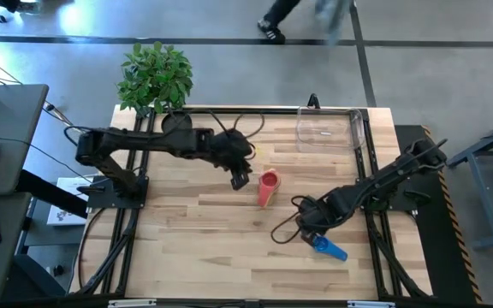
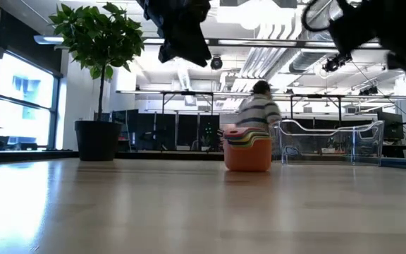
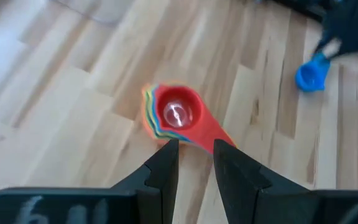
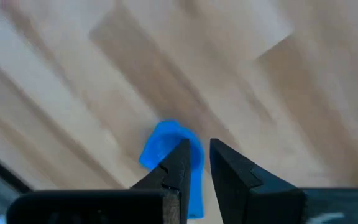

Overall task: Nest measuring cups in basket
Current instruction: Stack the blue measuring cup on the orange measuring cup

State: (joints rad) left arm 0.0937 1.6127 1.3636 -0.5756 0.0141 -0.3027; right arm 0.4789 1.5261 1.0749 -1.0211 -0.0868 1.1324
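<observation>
Nearest the front edge of the table [image 1: 187, 257] we find a blue cup [image 1: 329, 249] lying alone on the wood, apart from the others. The right pincer [image 1: 308, 235] hovers just above and beside it. In the right wrist view its two dark fingers stand a narrow gap apart, holding nothing, with the blue cup directly beyond their tips.

Further in, near the table's middle, we see a stack of cups [image 1: 267, 187] already nested, a red cup on top with its flat handle sticking out; in the low view orange, yellow and green bands show beneath. We cannot count every cup in the stack. The left pincer [image 1: 240, 178] hangs just beside it, raised off the table, its fingers narrowly parted and empty in the left wrist view.

Further back, at the far right of the table, the clear basket [image 1: 355, 128] sits holding nothing that we can see. A potted plant [image 1: 155, 75] stands at the far left corner, and a person passes in the room behind.

We judge the task partly done: most cups are nested, but the blue cup is not yet joined to them, and the stack is not yet in the basket.

We can read no brand, label or writing anywhere.
</observation>
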